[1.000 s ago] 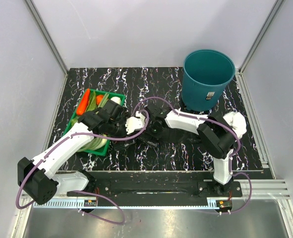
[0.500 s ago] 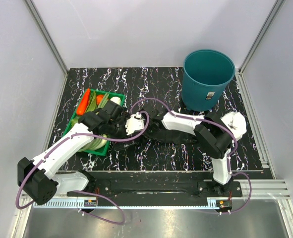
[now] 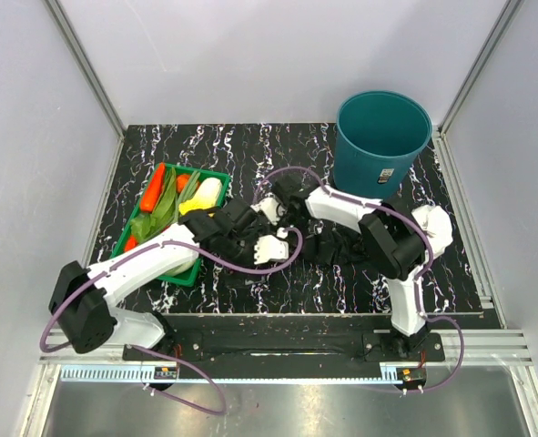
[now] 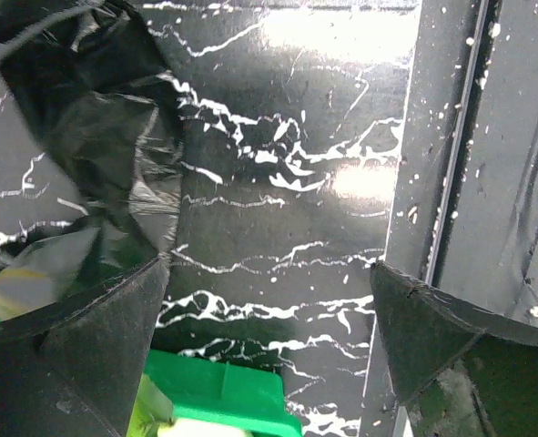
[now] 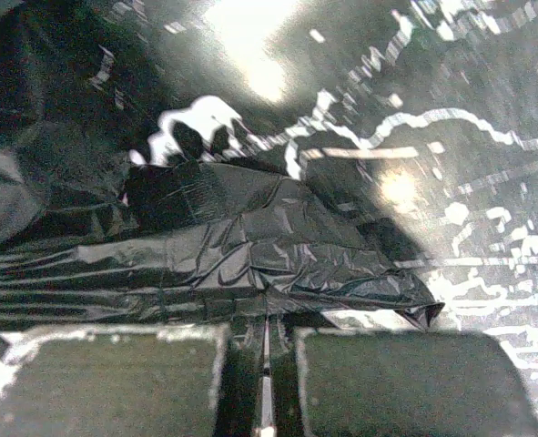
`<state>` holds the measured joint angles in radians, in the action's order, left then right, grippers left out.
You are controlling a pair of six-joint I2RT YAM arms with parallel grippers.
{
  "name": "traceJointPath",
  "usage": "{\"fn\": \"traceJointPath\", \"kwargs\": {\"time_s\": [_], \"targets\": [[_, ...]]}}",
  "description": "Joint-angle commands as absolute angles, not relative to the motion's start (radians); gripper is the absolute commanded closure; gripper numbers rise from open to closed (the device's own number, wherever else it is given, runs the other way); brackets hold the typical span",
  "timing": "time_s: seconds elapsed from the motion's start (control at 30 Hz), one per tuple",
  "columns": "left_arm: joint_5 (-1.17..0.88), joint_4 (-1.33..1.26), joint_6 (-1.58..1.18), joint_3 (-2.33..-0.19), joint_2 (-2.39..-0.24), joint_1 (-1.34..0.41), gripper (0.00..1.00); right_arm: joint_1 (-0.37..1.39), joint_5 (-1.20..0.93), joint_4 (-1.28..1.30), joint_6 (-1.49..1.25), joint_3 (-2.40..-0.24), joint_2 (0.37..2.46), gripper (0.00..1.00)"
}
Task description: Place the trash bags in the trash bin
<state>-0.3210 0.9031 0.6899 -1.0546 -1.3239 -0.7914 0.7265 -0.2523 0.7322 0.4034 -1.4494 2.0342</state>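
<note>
A crinkly black trash bag [image 5: 250, 241] lies on the marbled table, and my right gripper [image 5: 264, 364] is shut on its near fold, the film pinched between the pads. From above, the bag [image 3: 334, 244] is a dark patch under the right arm, whose gripper [image 3: 270, 209] sits mid-table. My left gripper [image 3: 279, 244] is just in front of it, open, with nothing between its fingers [image 4: 68, 350]; the black film [image 4: 96, 127] lies up and to their left. The teal trash bin [image 3: 382, 141] stands upright at the back right, apart from both grippers.
A shallow green tray [image 3: 216, 176] of vegetables sits at the left; its corner [image 4: 223, 396] shows under the left gripper. The table's metal edge rail [image 4: 441, 182] runs along the right of the left wrist view. White walls enclose the table on three sides.
My right gripper went from open to shut on the trash bag, and its wrist shifted toward the back. The left arm swung right toward the table's middle, still open.
</note>
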Motion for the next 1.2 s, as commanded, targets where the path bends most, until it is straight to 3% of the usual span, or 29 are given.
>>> {"fn": "traceJointPath", "kwargs": {"time_s": [0.0,0.43,1.07,1.17], "targets": [[-0.29,0.798,0.707,-1.095,-1.374,-0.833,0.01,0.655,-0.357,0.876,0.35,-1.506,2.04,1.0],[-0.179,0.413,0.696,-1.026,-1.525,-0.874,0.01,0.514,-0.646,1.084,0.351,-1.666,2.137,1.0],[0.028,-0.024,0.798,-0.858,-1.618,-0.881,0.01,0.459,-0.752,1.224,0.393,-1.69,2.171,1.0],[0.025,-0.04,0.81,-0.85,-1.626,-0.879,0.09,0.453,-0.765,1.241,0.399,-1.697,2.177,1.0]]}}
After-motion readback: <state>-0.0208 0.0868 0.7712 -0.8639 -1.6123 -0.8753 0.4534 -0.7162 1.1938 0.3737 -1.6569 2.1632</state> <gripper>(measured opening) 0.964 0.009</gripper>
